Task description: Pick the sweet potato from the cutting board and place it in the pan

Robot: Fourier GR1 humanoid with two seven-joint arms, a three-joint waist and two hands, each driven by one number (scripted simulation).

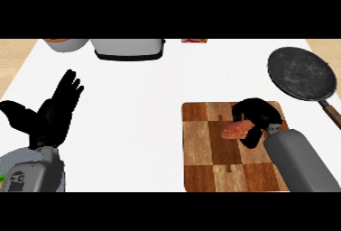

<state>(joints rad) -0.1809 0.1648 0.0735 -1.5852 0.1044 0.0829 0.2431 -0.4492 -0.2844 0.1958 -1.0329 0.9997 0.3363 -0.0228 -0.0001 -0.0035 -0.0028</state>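
White counter with wooden cutting board — right hand curled round sweet potato, left hand open.

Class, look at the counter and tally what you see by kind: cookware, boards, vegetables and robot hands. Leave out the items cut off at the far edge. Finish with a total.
Cookware: 1, the pan
Boards: 1, the cutting board
Vegetables: 1, the sweet potato
Robot hands: 2, the left hand and the right hand
Total: 5
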